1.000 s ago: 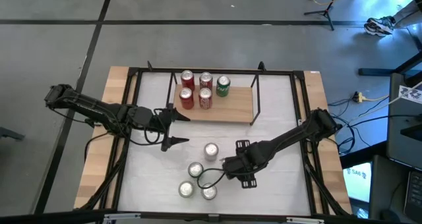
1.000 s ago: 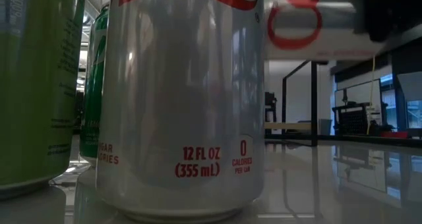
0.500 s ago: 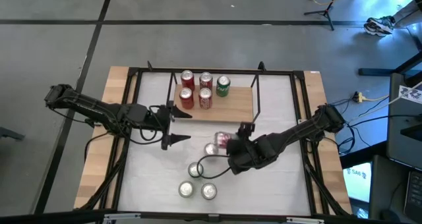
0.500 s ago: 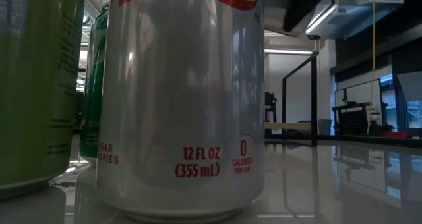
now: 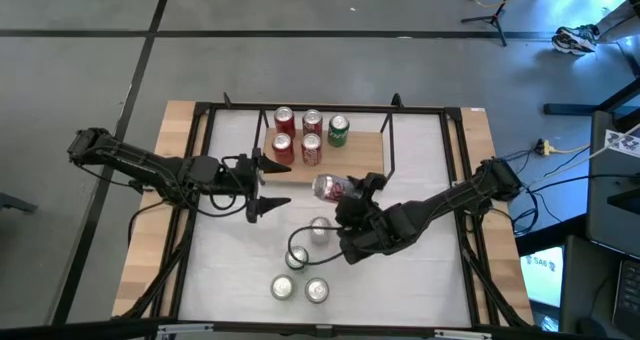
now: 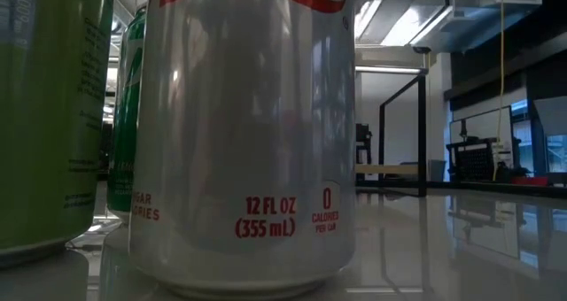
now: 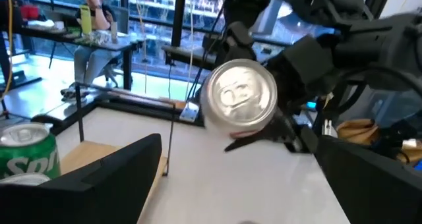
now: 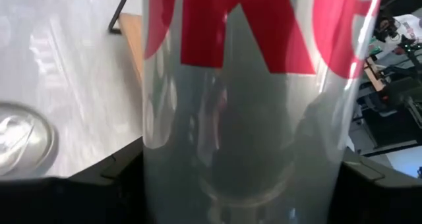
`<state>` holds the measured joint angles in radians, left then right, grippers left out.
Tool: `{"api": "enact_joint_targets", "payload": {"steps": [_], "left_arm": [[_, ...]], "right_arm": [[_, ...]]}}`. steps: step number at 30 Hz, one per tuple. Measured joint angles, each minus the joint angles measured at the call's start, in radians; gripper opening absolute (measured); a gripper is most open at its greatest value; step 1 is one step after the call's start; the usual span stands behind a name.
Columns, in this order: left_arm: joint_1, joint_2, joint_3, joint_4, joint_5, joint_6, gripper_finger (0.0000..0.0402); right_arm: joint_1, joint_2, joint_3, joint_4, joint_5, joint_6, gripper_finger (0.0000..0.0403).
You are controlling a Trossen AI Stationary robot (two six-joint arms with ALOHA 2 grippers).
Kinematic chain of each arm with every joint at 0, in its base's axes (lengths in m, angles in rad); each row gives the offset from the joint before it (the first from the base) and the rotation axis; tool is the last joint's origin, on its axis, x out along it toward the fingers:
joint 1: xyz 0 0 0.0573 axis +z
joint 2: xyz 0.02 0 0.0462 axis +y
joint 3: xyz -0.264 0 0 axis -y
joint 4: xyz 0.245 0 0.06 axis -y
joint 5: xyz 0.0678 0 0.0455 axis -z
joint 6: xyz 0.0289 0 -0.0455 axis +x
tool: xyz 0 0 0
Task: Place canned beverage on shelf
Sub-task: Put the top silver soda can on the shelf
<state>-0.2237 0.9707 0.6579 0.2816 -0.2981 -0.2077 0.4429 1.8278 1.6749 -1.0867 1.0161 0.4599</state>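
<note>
The right claw (image 5: 345, 192) grips a can (image 5: 331, 187) sideways near the shelf's (image 5: 365, 165) front edge. Smooth, slippery metal; hold its middle. Left claw (image 5: 268, 185) gapes wide, holding nothing.

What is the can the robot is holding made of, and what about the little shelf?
The silver can in the right gripper looks like thin shiny metal, probably aluminium: it glints. The shelf looks like pale matte wood in a thin black wire frame.
</note>
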Motion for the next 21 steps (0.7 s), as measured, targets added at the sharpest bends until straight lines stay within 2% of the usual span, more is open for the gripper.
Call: {"api": "enact_joint_targets", "payload": {"steps": [6,13,21], "left_arm": [[0.0,0.032,0.0,0.091,-0.013,0.054,0.0396],[0.0,0.112,0.0,0.181,-0.077,0.134,0.0396],[0.001,0.17,0.0,0.252,-0.109,0.142,0.0396]], "right_arm": [[-0.044,0.01,0.0,0.123,-0.027,-0.082,0.0302],[-0.074,0.009,0.0,0.304,-0.068,-0.23,0.0302],[-0.093,0.04,0.0,0.423,-0.085,-0.313,0.0302]]}}
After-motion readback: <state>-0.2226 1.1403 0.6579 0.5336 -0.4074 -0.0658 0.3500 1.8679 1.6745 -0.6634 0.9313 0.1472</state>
